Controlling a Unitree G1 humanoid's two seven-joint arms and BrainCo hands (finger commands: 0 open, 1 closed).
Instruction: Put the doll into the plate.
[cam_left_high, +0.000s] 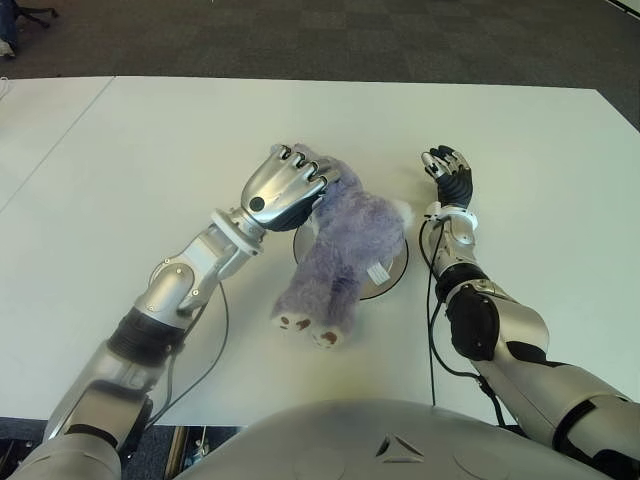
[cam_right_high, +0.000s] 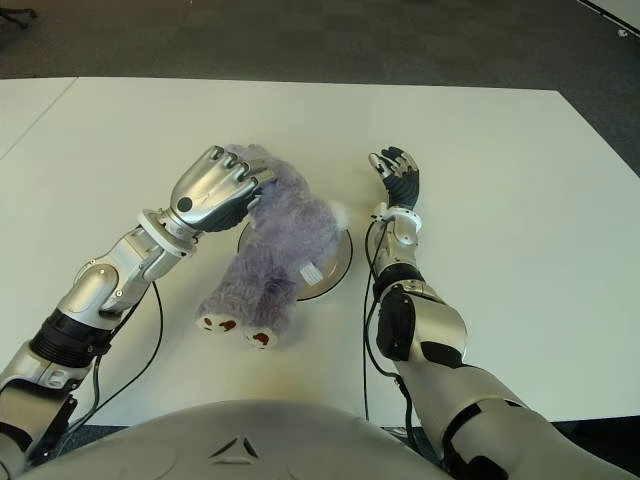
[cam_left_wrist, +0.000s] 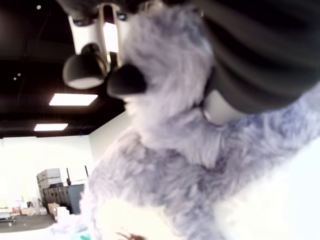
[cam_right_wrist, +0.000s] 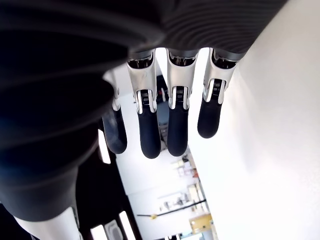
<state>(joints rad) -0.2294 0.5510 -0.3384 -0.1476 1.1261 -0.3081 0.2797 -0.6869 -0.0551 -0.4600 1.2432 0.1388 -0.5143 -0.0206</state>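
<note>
In the left eye view, a white table (cam_left_high: 150, 140) fills most of the scene, with dark carpet (cam_left_high: 350, 40) beyond its far edge. A purple plush doll (cam_left_high: 335, 255) lies across a round plate (cam_left_high: 392, 272) near the middle of the table. Its upper body covers most of the plate and its two feet hang past the near rim onto the bare table. A small white tag shows on its side. The left hand (cam_left_high: 285, 185) sits on the doll's head end, its fingers curled over the fur. The right hand (cam_left_high: 447, 175) shows to the right of the plate, apart from the doll, with its fingers extended and nothing in them.

The right eye view gives the same layout: the doll (cam_right_high: 270, 265) lies over the plate (cam_right_high: 340, 262), the left hand (cam_right_high: 212, 190) is closed on its head end, and the right hand (cam_right_high: 397, 178) shows just beyond the plate's right edge.

In the left wrist view, purple fur of the doll (cam_left_wrist: 165, 165) fills much of the frame, and dark fingertips (cam_left_wrist: 125, 80) press into it.

In the right wrist view, the four fingers (cam_right_wrist: 150, 135) hang straight and slightly apart beside the white table (cam_right_wrist: 270, 150), holding nothing.
</note>
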